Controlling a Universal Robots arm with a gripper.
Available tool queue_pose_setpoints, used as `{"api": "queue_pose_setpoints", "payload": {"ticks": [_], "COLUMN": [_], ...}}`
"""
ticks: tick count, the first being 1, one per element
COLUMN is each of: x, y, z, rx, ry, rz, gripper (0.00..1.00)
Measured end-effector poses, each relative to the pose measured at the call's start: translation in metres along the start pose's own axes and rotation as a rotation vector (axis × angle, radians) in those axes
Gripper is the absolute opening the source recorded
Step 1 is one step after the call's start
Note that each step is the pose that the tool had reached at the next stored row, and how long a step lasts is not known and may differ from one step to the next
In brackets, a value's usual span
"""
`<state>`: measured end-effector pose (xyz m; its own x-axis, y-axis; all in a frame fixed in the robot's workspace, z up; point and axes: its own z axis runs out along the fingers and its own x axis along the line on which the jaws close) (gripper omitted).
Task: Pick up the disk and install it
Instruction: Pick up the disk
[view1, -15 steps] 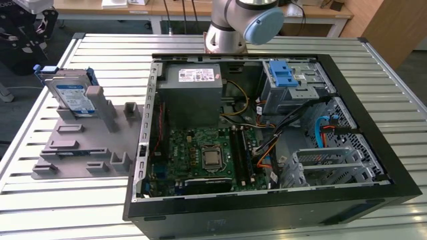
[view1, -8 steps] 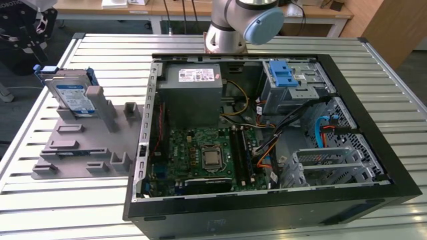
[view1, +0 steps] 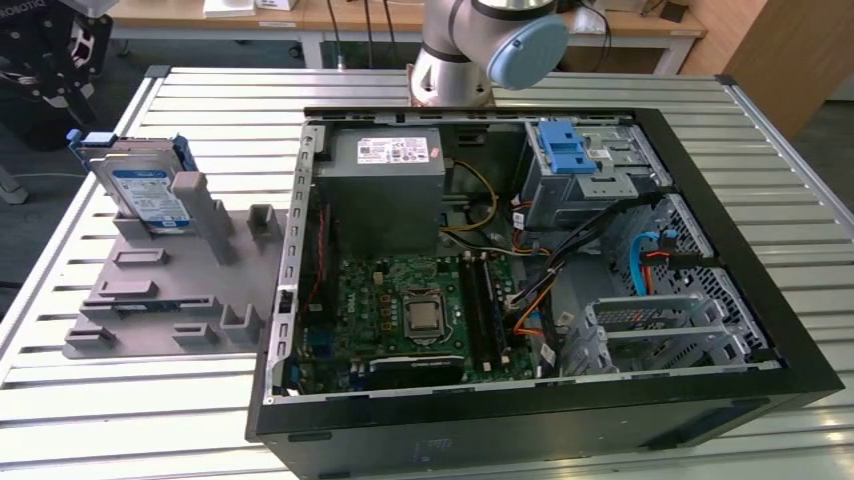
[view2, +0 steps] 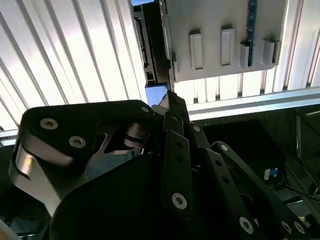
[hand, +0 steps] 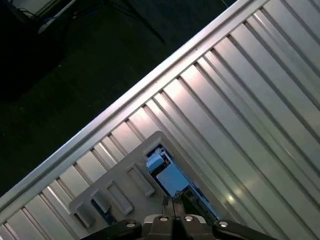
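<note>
Jaws look pressed together, holding nothing, hovering above the disk (hand: 170, 179). On the exterior view's left it stands on edge in a grey holder (view1: 147, 290) on the counter (view1: 80, 400), beside the open computer case (view1: 534, 300). Stiff, heavy, shock-sensitive: probably best gripped across its blue-framed edges.

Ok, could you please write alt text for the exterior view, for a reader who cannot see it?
The disk stands on edge in a grey holder at the exterior view's left, on a slatted metal table. Beside it lies an open computer case, its motherboard exposed, and the robot arm rises behind the case.
</note>
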<state>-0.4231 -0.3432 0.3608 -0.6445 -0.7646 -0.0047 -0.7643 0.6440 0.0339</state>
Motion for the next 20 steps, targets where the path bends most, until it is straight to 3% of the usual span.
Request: {"api": "queue_pose_setpoints", "payload": {"ticks": [20], "x": [0.0000], "y": [-0.0001], "z": [0.0020], "rx": [-0.0013], "ry": [0.0118], "rz": [-0.358], "gripper": [0.11]}}
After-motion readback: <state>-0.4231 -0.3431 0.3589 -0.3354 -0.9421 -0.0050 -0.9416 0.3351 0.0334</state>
